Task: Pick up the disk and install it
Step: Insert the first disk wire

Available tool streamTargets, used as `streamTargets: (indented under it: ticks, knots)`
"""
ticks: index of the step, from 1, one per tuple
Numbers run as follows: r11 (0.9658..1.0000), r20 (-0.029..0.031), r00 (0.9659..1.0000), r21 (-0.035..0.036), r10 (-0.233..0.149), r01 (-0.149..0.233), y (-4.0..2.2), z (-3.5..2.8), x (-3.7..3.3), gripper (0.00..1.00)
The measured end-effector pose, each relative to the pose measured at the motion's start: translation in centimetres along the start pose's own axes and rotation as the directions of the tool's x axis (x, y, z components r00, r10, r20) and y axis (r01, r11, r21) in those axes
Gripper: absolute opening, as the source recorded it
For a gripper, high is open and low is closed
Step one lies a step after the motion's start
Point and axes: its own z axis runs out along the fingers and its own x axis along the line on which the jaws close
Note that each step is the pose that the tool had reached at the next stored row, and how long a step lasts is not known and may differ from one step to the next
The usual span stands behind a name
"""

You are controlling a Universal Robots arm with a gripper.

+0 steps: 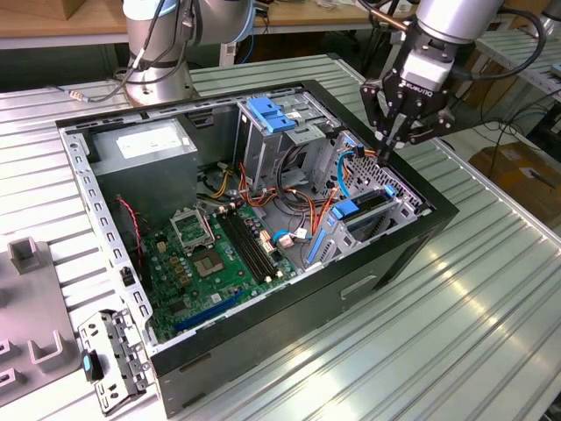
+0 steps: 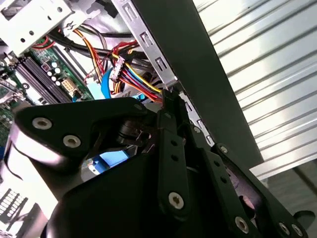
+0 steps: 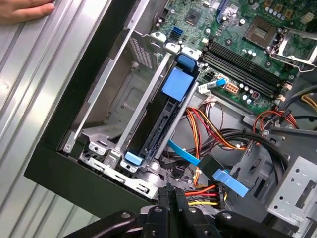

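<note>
The disk (image 3: 159, 121) stands on edge in the drive bay at the corner of the open black computer case (image 1: 263, 346), between grey rails, with blue plastic tabs at both ends. In the exterior view the disk (image 1: 368, 210) sits low in the bay on the exterior view's right side of the case. My gripper (image 1: 387, 151) hangs just above the far end of that bay, fingers pointing down and nearly shut, most likely on some power wires. In both wrist views the fingertips (image 3: 171, 197) are close to a bundle of coloured power wires (image 2: 136, 79).
A green motherboard (image 1: 219, 254) fills the case floor. A grey box with a white sticker (image 1: 145, 145) and a tall grey cage with a blue cap (image 1: 267, 114) stand at the back. A person's hand (image 3: 25, 10) rests on the ribbed table. A metal bracket (image 1: 110, 360) lies outside.
</note>
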Motion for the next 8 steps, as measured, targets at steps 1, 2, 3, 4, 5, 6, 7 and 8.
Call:
streamTargets:
  ticks: [1, 2, 3, 4, 5, 6, 7, 8]
  knots:
    - [0.9999, -0.0005, 0.9999, -0.0006, 0.013, -0.013, 0.0, -0.01, 0.0, 0.16]
    - [0.9996, -0.0008, 0.9996, -0.001, 0.027, -0.027, 0.0, 0.0, 0.0, 0.16]
    - [0.9989, -0.0013, 0.9989, -0.0016, 0.046, -0.046, 0.0, 0.0, 0.0, 0.16]
    - [0.9982, -0.0016, 0.9982, -0.0021, 0.06, -0.06, 0.0, 0.01, 0.0, 0.16]
    - [0.9971, -0.0021, 0.9971, -0.0027, 0.076, -0.076, 0.0, 0.01, 0.0, 0.16]
    - [0.9959, -0.0025, 0.9959, -0.0032, 0.091, -0.091, 0.0, 0.01, 0.0, 0.16]
    - [0.9936, -0.003, 0.9936, -0.0038, 0.113, -0.113, 0.0, 0.02, 0.0, 0.16]
    - [0.9918, -0.0034, 0.9918, -0.0043, 0.128, -0.128, 0.0, 0.03, 0.0, 0.16]
